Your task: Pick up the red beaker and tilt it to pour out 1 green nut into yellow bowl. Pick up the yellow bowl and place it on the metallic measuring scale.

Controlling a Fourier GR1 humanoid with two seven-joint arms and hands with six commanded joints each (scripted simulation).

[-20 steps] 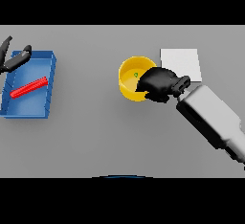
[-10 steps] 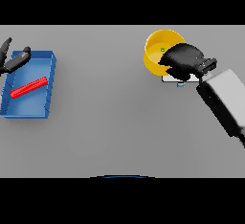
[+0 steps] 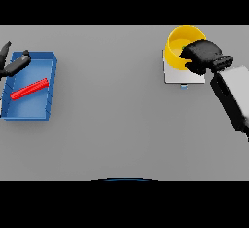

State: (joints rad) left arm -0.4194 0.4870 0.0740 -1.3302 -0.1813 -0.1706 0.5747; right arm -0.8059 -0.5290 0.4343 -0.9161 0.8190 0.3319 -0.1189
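The yellow bowl (image 3: 178, 47) is held over the far part of the metallic measuring scale (image 3: 176, 75), a pale square plate at the right. My right hand (image 3: 203, 56) grips the bowl's right rim with curled fingers. A speck of green (image 3: 184, 47) shows inside the bowl beside the hand. The red beaker (image 3: 29, 89) lies on its side in the blue tray (image 3: 29, 112) at the left. My left hand (image 3: 10, 64) shows at the tray's far-left corner, fingers spread and holding nothing.
A small blue mark (image 3: 183, 86) sits at the scale's near edge. The grey table (image 3: 112, 105) stretches between the tray and the scale.
My right hand has carried the yellow bowl up and to the right, from the table left of the scale to above the scale. The left hand and the red beaker stayed put.
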